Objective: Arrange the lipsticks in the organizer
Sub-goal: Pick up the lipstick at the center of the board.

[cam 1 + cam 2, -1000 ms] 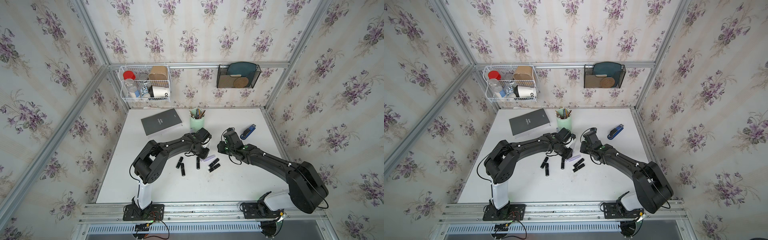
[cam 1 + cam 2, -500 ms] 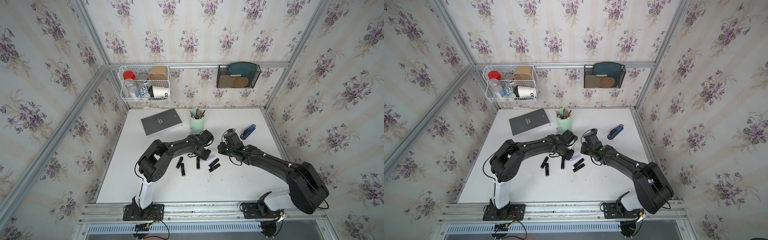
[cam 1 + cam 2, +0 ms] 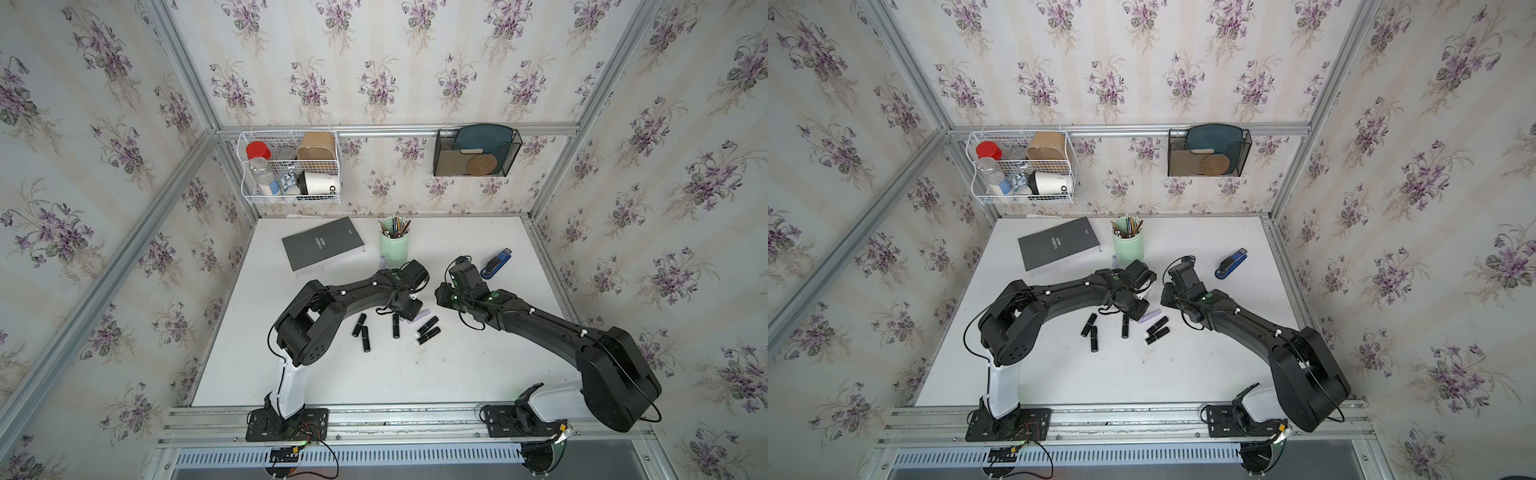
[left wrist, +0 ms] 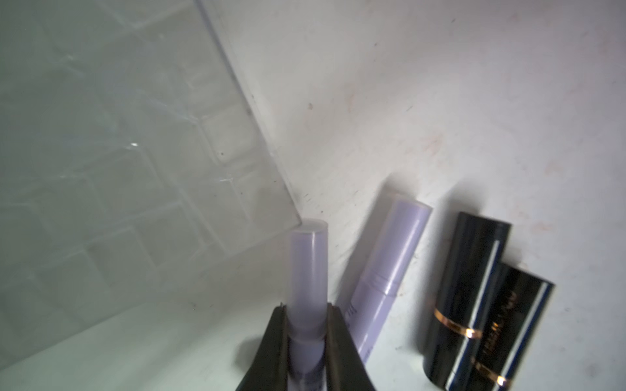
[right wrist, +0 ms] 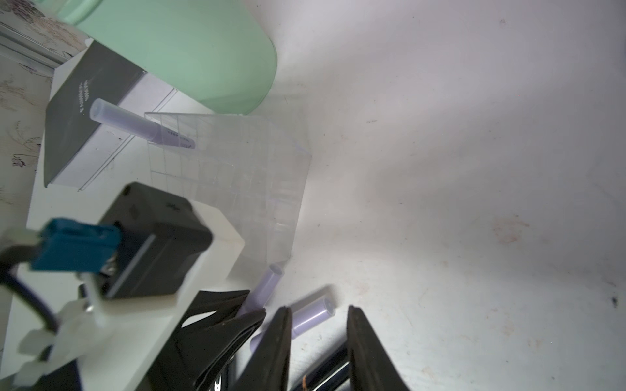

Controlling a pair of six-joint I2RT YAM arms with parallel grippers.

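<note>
In the left wrist view my left gripper (image 4: 307,308) is shut on a lilac lipstick (image 4: 308,264), just off the corner of the clear organizer (image 4: 118,152). Beside it on the table lie a second lilac lipstick (image 4: 389,270) and two black lipsticks (image 4: 467,277). Another lilac lipstick (image 5: 125,123) stands in the organizer (image 5: 237,189). In both top views several black lipsticks (image 3: 396,326) (image 3: 1125,326) lie in front of the left gripper (image 3: 409,309). My right gripper (image 5: 319,309) hangs open over the table close by, holding nothing.
A mint-green pencil cup (image 3: 394,245) stands just behind the organizer, with a grey book (image 3: 322,245) further left. A blue stapler (image 3: 496,262) lies behind the right arm. A wire basket (image 3: 291,166) and a black holder (image 3: 476,151) hang on the back wall.
My left gripper has closed on the lilac lipstick. The right arm has hardly moved.
</note>
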